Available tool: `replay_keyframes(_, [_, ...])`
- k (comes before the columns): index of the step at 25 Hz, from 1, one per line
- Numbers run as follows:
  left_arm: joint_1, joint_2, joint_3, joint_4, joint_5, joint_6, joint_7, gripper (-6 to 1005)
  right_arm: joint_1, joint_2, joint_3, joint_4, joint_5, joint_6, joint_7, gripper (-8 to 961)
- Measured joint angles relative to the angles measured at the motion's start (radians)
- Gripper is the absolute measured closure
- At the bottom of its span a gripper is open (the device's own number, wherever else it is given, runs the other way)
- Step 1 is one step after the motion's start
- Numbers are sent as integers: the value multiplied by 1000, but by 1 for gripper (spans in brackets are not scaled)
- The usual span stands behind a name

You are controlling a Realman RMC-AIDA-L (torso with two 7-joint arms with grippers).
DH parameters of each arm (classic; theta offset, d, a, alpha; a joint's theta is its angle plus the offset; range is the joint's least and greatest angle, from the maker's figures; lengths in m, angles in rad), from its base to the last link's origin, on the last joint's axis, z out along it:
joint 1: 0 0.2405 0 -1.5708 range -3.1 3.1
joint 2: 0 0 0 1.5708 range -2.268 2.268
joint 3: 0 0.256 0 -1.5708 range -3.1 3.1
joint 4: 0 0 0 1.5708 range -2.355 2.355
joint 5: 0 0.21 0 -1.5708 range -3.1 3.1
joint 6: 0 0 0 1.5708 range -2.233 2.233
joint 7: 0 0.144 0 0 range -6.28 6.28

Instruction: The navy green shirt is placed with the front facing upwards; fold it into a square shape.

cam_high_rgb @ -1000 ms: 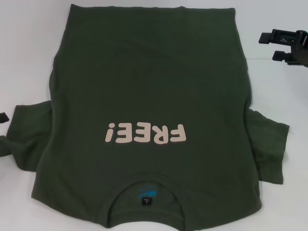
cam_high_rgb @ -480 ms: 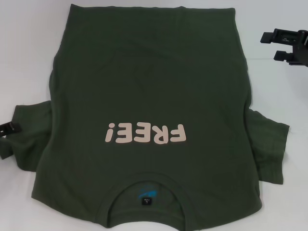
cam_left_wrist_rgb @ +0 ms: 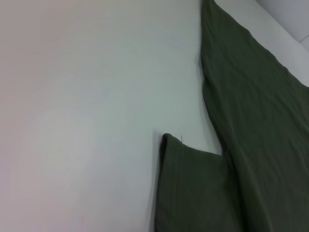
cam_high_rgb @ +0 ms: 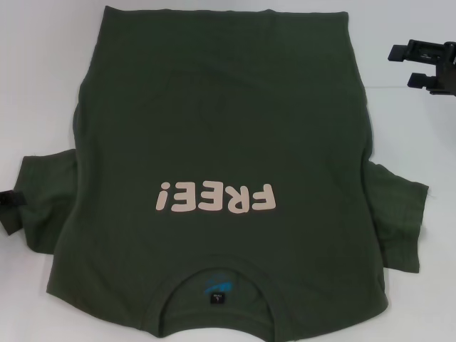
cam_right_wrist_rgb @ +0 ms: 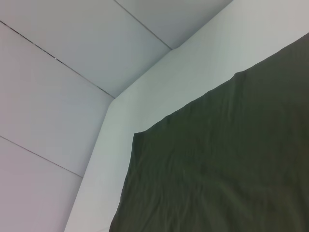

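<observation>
Seemingly unfolded yet, the navy green shirt (cam_high_rgb: 221, 142) awaits the left pincer (cam_high_rgb: 7, 203), grip state untellable, at its sleeve; right pincer (cam_high_rgb: 420, 68) spread wide.

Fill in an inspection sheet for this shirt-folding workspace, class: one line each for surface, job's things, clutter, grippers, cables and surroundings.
Surface: white table, bare around the garment.
Job's things: navy green shirt lies spread flat, unfolded, front up; pink FREE! lettering and neck label show, collar nearest the robot, both sleeves out to the sides.
Clutter: nothing seen.
Grippers: left gripper only just enters the head view at the shirt's left sleeve; right gripper is over bare table beyond the shirt's far right corner, fingers apart, holding nothing.
Cables: nothing seen.
Surroundings: white panelled walls past the table edge.
</observation>
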Motion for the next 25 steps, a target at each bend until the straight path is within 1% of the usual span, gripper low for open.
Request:
replay_keyframes(4, [3, 0, 0, 8, 1, 2, 0, 445, 0, -2, 0, 0, 1, 0, 1, 92])
replay_keyframes(12, [3, 0, 0, 17, 4, 13, 0, 776, 0, -3, 1, 0, 2, 0, 11, 97])
replay_keyframes(15, [0, 0, 0, 41, 17, 38, 0, 907, -1, -4, 1, 0, 2, -1, 12, 99])
replay_keyframes(19, [-13, 0, 30, 107, 72, 71, -18, 940, -1, -4, 1, 0, 2, -1, 18, 101])
replay_keyframes(25, [-40, -1, 133, 270, 249, 82, -115, 989, -2, -6, 1, 0, 2, 0, 23, 105])
